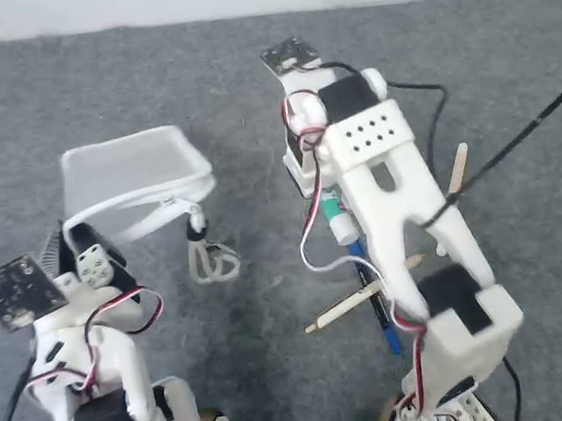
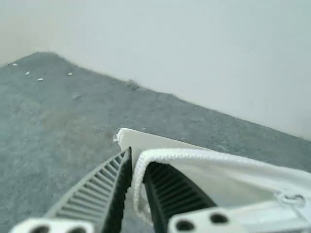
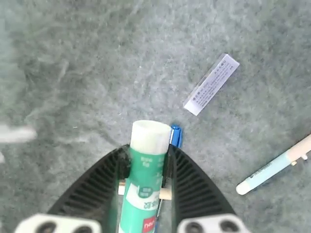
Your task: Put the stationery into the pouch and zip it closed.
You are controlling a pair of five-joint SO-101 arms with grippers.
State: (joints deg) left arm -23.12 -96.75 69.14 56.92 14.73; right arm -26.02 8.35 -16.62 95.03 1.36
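Note:
A white mesh pouch [image 1: 137,175] is held up over the left of the grey carpet, its mouth facing the arms. My left gripper [image 2: 137,162] is shut on the pouch's zipper rim [image 2: 194,156], near its corner [image 1: 74,232]. My right gripper [image 3: 146,154] is shut on a green and white glue stick [image 3: 145,174], which in the high view shows under the right arm [image 1: 339,218]. Just beneath the glue stick lie a blue pen [image 1: 377,306] and a wooden stick [image 1: 356,301].
A white label-like eraser [image 3: 211,85] and a pastel pen [image 3: 272,169] lie on the carpet beyond the right gripper. The pouch's zipper cord [image 1: 211,263] trails between the arms. A thin black rod [image 1: 515,141] crosses the right side.

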